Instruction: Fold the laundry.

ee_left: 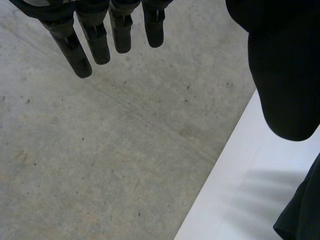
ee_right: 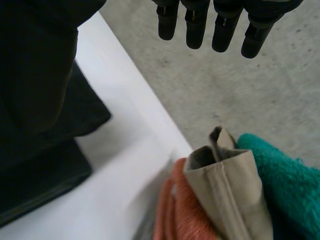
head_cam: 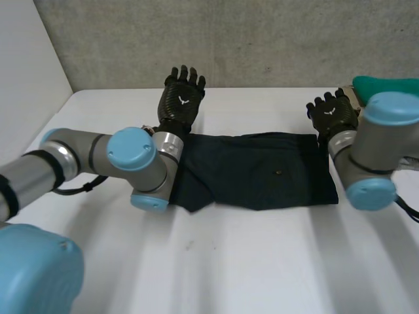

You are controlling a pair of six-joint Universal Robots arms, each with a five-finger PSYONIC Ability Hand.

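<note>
Our left hand hangs open, fingers straight and holding nothing, just past the far left corner of the dark navy flat cloth garment; our right hand is open too, just past its far right corner. That garment lies mid-way across the white worktop, long axis left to right, one end by each hand. We judge each hand must draw toward the near edge to take its end

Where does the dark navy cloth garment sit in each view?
Head view: dark navy cloth garment flat on the white table, centre.
Left wrist view: its corner beside left hand.
Right wrist view: beside right hand.
Shared landmark: the table's far edge.
</note>
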